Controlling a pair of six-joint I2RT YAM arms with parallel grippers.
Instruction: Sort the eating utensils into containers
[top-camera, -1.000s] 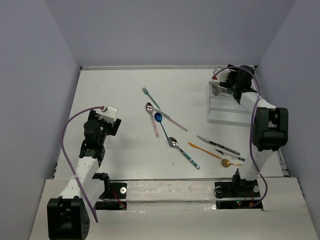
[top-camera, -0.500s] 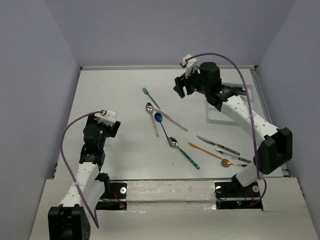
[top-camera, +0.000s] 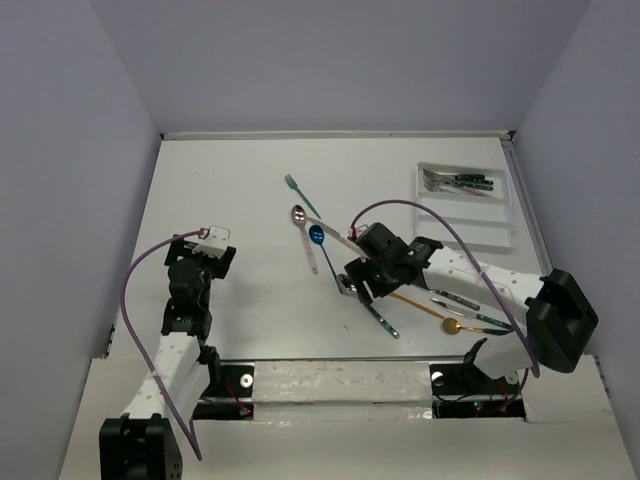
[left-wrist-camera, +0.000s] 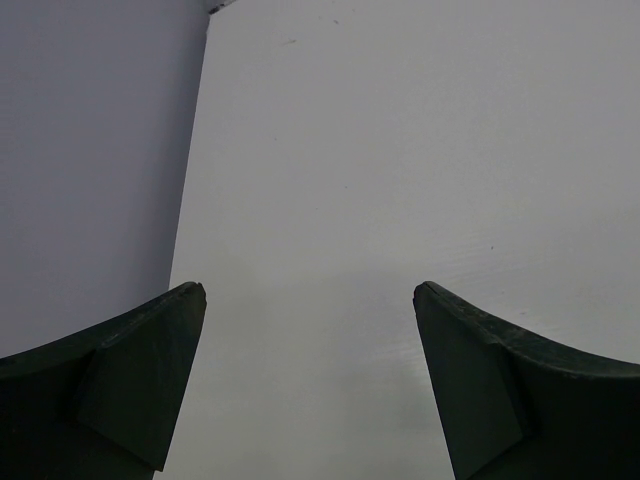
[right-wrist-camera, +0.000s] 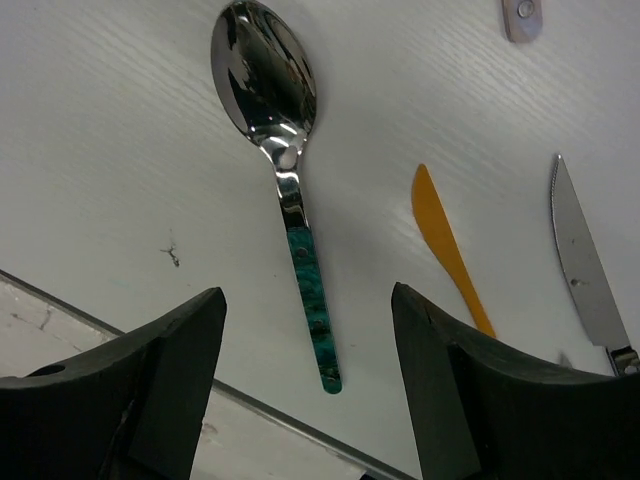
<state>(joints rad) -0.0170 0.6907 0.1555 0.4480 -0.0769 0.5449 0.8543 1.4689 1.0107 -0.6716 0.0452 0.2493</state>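
Note:
My right gripper (top-camera: 362, 287) is open and empty, low over the teal-handled spoon (top-camera: 372, 310). In the right wrist view the spoon's handle (right-wrist-camera: 305, 270) lies between my open fingers (right-wrist-camera: 180, 350). An orange knife (right-wrist-camera: 445, 240) and a silver knife blade (right-wrist-camera: 585, 275) lie to its right. More utensils lie mid-table: a teal fork (top-camera: 298, 192), a pink-handled spoon (top-camera: 304, 238), a blue spoon (top-camera: 318, 240) and a pink knife (top-camera: 345, 241). The white tray (top-camera: 470, 215) at the back right holds forks (top-camera: 455, 181) in its far compartment. My left gripper (top-camera: 200, 250) is open and empty over bare table (left-wrist-camera: 310, 290).
A gold spoon (top-camera: 453, 326) and two dark-handled knives (top-camera: 445, 296) lie at the front right, near my right arm's forearm. Grey walls enclose the table on three sides. A metal strip (right-wrist-camera: 250, 410) runs along the near table edge.
My right arm has swung from the tray at the back right down to the middle front, over the teal-handled spoon. The left arm has drawn back slightly.

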